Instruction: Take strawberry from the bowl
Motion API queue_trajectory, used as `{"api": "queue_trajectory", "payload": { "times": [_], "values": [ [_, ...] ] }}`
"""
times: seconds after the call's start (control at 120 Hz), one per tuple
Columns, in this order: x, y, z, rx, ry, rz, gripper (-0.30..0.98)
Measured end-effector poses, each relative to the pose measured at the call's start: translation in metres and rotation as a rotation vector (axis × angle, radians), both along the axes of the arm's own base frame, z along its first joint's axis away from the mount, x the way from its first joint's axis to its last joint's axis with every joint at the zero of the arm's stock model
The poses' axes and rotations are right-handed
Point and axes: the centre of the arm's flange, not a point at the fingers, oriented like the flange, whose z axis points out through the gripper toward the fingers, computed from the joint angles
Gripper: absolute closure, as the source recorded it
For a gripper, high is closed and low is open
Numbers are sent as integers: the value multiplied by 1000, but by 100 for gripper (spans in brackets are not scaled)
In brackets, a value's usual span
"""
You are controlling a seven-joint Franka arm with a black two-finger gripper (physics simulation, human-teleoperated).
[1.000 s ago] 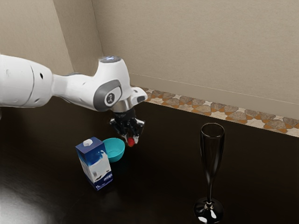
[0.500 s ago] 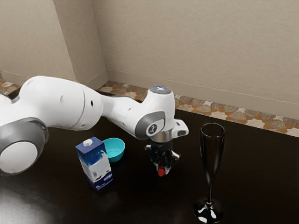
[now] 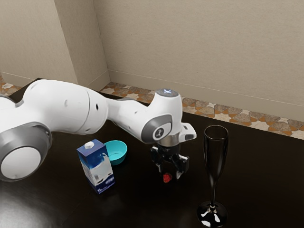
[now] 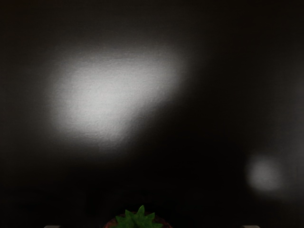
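Note:
The gripper (image 3: 169, 174) is low over the dark table, its fingers spread wide and open. Between them, touching neither, is the red strawberry (image 3: 167, 177), clear of the bowl; whether it rests on the tabletop cannot be told. The turquoise bowl (image 3: 117, 153) stands off toward the exterior view's left, partly behind the carton. In the wrist view, the strawberry's green leafy top (image 4: 138, 219) shows at the lower edge, between the far-apart tips of the gripper (image 4: 152, 226).
A blue and white milk carton (image 3: 98, 167) stands upright beside the bowl. A tall dark glass (image 3: 215, 164) rises toward the exterior view's right, near the hand. The table's (image 3: 147, 209) dark top reflects light.
My hand has carried the strawberry away from beside the bowl toward the exterior view's right and lower down. The fingers have since opened and let it go.

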Motion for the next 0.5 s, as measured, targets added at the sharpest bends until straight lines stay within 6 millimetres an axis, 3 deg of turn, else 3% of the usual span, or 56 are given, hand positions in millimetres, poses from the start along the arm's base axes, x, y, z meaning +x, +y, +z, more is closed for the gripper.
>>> {"api": "queue_trajectory", "payload": {
  "times": [0.033,0.133,0.267,0.333,0.417,0.5],
  "values": [
    [0,-1,14,-9,-16,-3,19],
    [0,11,81,-30,-76,-11,13],
    [20,61,180,-31,-157,38,7],
    [30,90,220,-23,-186,67,6],
    [38,141,263,-2,-210,117,4],
    [32,197,306,-4,-221,169,3]
  ]
}}
